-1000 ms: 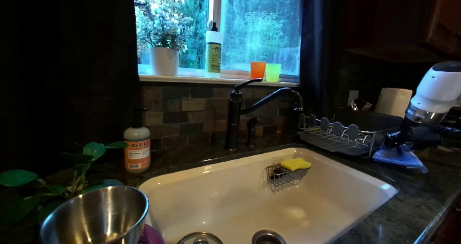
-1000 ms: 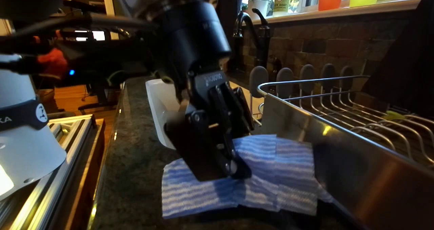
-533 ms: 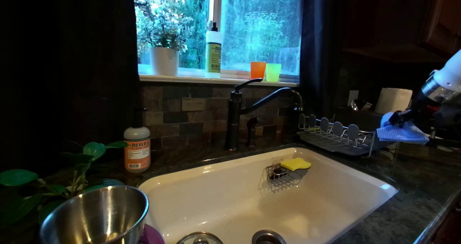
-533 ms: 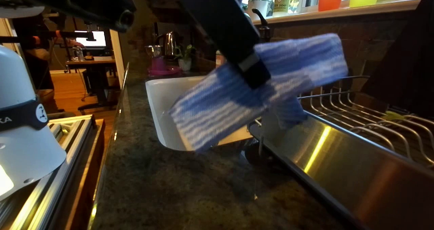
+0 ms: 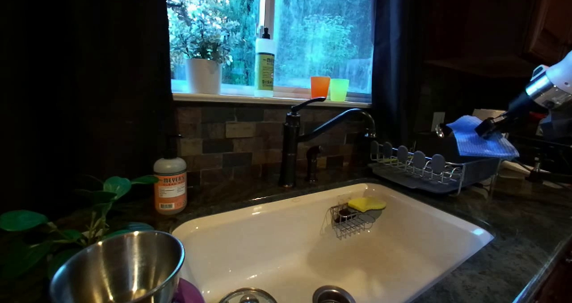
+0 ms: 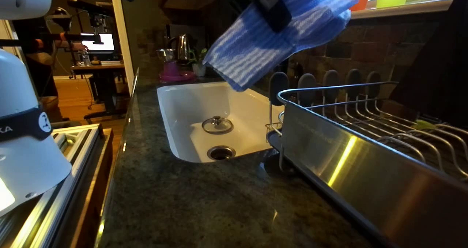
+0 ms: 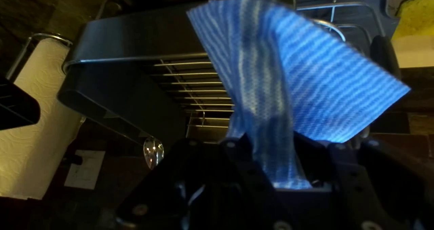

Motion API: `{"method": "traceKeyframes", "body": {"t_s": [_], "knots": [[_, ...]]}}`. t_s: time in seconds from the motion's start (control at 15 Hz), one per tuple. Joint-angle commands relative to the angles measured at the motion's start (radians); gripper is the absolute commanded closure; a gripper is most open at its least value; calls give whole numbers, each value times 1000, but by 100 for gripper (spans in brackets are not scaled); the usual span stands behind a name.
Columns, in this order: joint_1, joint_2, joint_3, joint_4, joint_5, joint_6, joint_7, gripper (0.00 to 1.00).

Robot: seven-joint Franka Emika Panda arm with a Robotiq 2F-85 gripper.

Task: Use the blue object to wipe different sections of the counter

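The blue object is a blue-and-white striped cloth (image 5: pixel 482 140), seen in both exterior views (image 6: pixel 252 54) and the wrist view (image 7: pixel 325 80). My gripper (image 5: pixel 485 128) is shut on the cloth's gathered middle; the ends hang and fan out on both sides. In an exterior view the gripper (image 6: pixel 279 19) tilts down from the top edge, with the cloth well above the dark stone counter (image 6: pixel 219 200). In the wrist view a strip of cloth runs back between the fingers. The cloth hides part of the fingertips.
A steel dish rack (image 6: pixel 329 149) stands on the counter, close below the cloth. The white sink (image 5: pixel 268 249) lies beside it, with a faucet (image 5: pixel 291 146) behind. A paper towel roll (image 7: pixel 37 128) stands past the rack. Cups (image 5: pixel 320 87) line the sill.
My gripper has lifted the cloth from low at the counter beside the rack to high above it, and moved it toward the wall. The gripper has tilted. The rack and sink have not moved.
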Motion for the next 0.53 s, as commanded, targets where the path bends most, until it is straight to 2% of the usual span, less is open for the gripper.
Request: {"method": "traceKeyframes", "body": {"t_s": [0.0, 0.33, 0.47], "knots": [[75, -62, 54, 40, 23, -15, 0, 97], [210, -99, 171, 145, 11, 21, -20, 97], [257, -83, 244, 163, 5, 13, -26, 97]]}}
